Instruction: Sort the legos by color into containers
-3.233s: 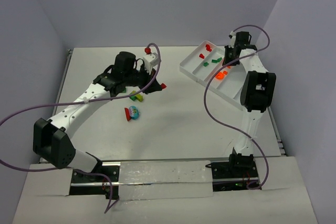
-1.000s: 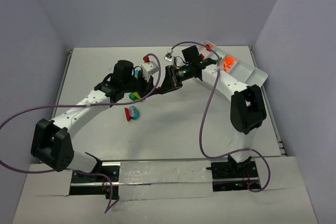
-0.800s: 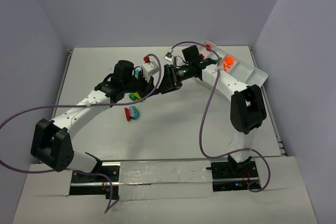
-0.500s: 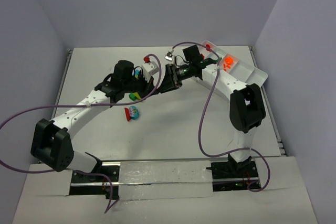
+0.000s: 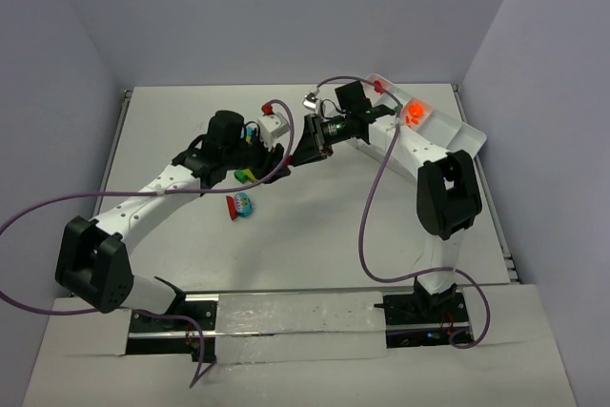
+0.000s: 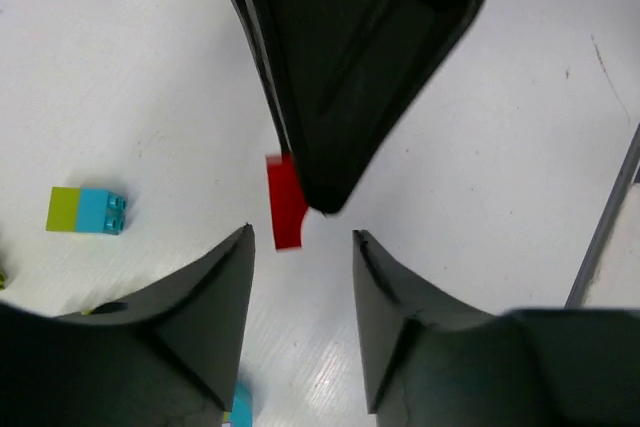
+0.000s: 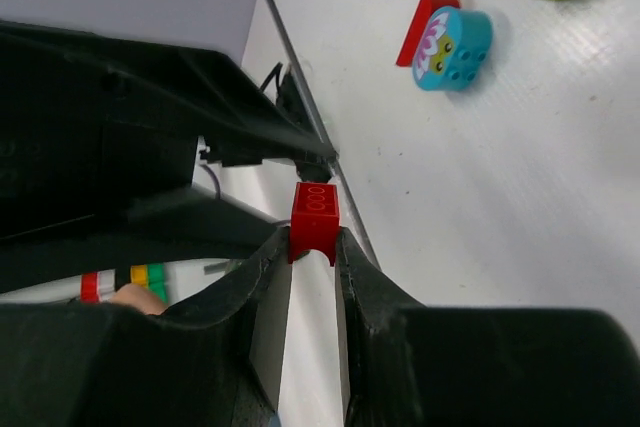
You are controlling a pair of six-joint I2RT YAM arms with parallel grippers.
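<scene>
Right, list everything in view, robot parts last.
held red brick: one, red, in the right gripper.
cyan piece: one, cyan with a printed face, on the table.
flat red brick: one, red, touching the cyan piece.
two-colour brick: one, yellow-green and cyan, on the table.
green bricks: two, green and yellow-green, together mid-table.
orange bricks: several, orange, in the tray.
tray: one, white, far right.
table: one, white.
left gripper: open, beside the held red brick.
right gripper: shut on the held red brick.
</scene>
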